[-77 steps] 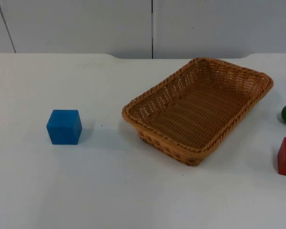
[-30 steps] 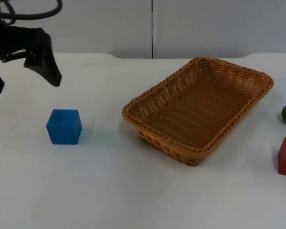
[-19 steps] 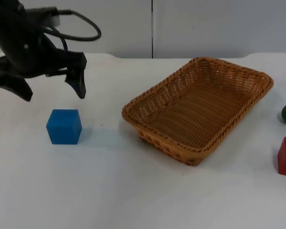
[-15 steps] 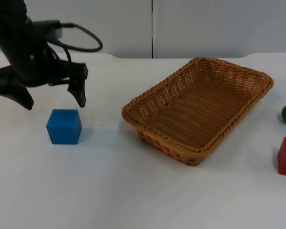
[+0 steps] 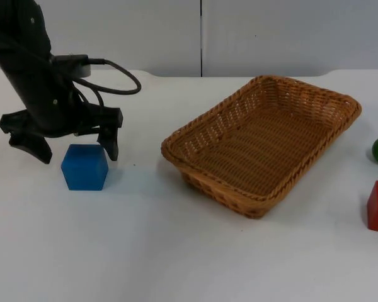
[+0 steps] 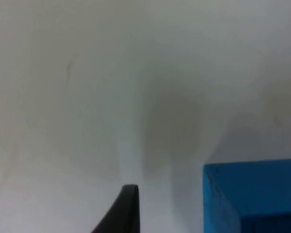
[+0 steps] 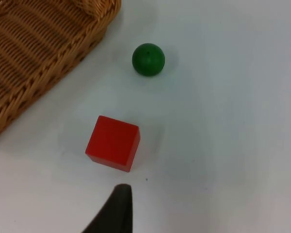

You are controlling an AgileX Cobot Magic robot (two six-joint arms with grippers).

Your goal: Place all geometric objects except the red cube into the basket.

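I see the left tool [image 5: 74,148] spread wide, straddling the blue cube [image 5: 84,167] on the worktop [image 5: 176,251]; the wicker basket [image 5: 340,129] lies well apart.

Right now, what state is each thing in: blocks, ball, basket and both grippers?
blue cube: on the table, ungrasped, outside the basket
left gripper: open, jaws straddling the blue cube's far edge
basket: upright, nothing inside
green ball: on the table beside the basket
red cube: on the table, untouched
right gripper: waiting off to the side
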